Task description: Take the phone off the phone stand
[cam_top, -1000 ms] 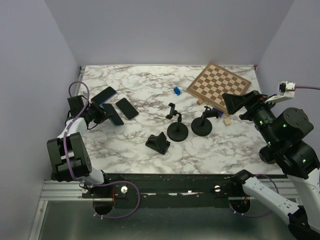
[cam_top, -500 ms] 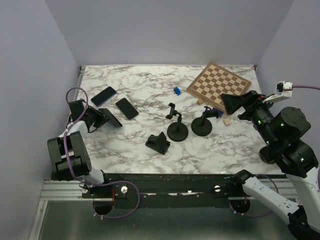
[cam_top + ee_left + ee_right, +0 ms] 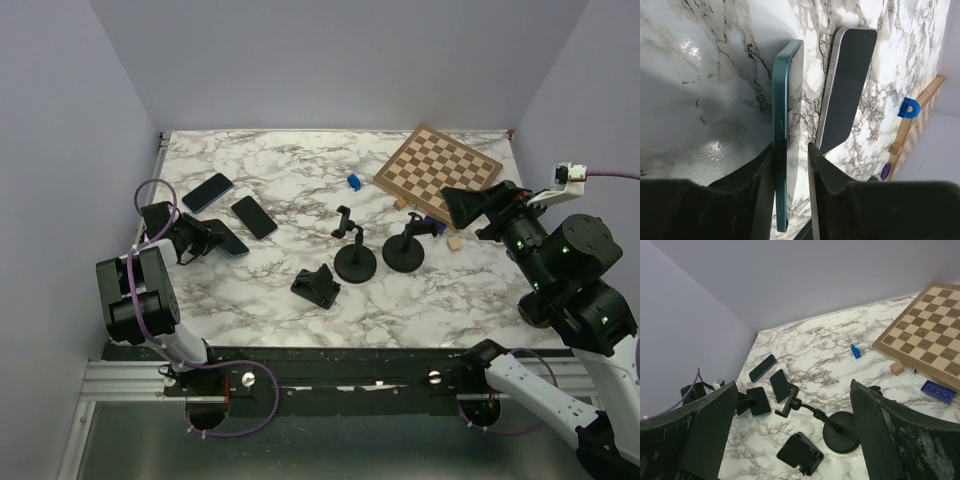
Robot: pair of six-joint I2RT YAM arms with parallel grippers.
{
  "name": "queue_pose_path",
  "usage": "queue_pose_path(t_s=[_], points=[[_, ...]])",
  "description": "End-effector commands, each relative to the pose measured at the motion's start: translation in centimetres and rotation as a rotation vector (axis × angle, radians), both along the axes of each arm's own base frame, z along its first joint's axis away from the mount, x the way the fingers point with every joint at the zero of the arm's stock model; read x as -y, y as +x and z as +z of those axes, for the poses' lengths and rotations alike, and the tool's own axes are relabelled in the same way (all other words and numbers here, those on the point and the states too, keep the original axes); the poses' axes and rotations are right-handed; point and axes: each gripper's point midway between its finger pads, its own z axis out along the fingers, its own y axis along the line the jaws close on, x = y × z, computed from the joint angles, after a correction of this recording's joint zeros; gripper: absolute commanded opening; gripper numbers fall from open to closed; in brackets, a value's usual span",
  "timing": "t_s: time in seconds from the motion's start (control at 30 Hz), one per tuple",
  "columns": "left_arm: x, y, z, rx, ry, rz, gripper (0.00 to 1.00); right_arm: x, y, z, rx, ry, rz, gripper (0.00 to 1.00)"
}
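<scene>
A teal-edged phone [image 3: 229,241] [image 3: 786,140] [image 3: 759,401] lies on the marble at the left of the table. My left gripper [image 3: 207,238] [image 3: 790,147] reaches over its end with the jaws a little apart; the phone rests against one finger [image 3: 760,175] and a gap shows at the other [image 3: 820,175]. Three phone stands hold nothing: two round-based goosenecks [image 3: 354,258] [image 3: 404,250] and a folding black one [image 3: 316,286]. My right gripper [image 3: 462,206] [image 3: 792,385] hangs wide open above the right side.
Two more phones [image 3: 208,192] [image 3: 255,217] lie just behind the teal one. A chessboard [image 3: 438,167] sits at the back right, with a blue piece [image 3: 354,181] and a wooden block [image 3: 454,242] close by. The left wall is near my left arm.
My left gripper brought the teal phone a little nearer and down onto the marble, then parted its jaws off it. The right arm barely moved.
</scene>
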Motion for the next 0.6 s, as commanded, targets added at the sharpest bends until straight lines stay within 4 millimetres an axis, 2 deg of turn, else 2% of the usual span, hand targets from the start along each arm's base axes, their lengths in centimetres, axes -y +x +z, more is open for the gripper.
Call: queue_pose_path(t_s=[0.0,0.2,0.27,0.37,0.4,0.5,0.57], points=[[0.6,1.0,0.6,0.029,-0.072,-0.013,0.41,-0.7,0.1,-0.2,-0.009,0.013,0.027,1.00],[0.1,0.2,1.8,0.008,-0.024,0.006,0.62,-0.7,0.1,-0.3,-0.021,0.006,0.024,1.00],[-0.1,0.0,2.4,-0.003,0.017,0.005,0.74,-0.7,0.2,-0.3,-0.022,0.006,0.023,1.00],[-0.5,-0.2,3.3,-0.018,0.080,0.009,0.79,-1.0,0.3,-0.3,-0.027,0.008,0.032,1.00],[-0.8,-0.4,3.3,-0.034,0.107,0.014,0.87,-1.1,0.3,-0.3,-0.029,0.011,0.036,1.00],[-1.8,-1.2,4.2,-0.058,0.182,0.055,0.89,-1.6,0.5,-0.5,-0.039,0.020,0.052,1.00],[-2.8,-1.5,5.5,-0.026,0.251,0.097,0.89,-1.8,0.6,-0.9,-0.050,0.022,0.058,1.00]])
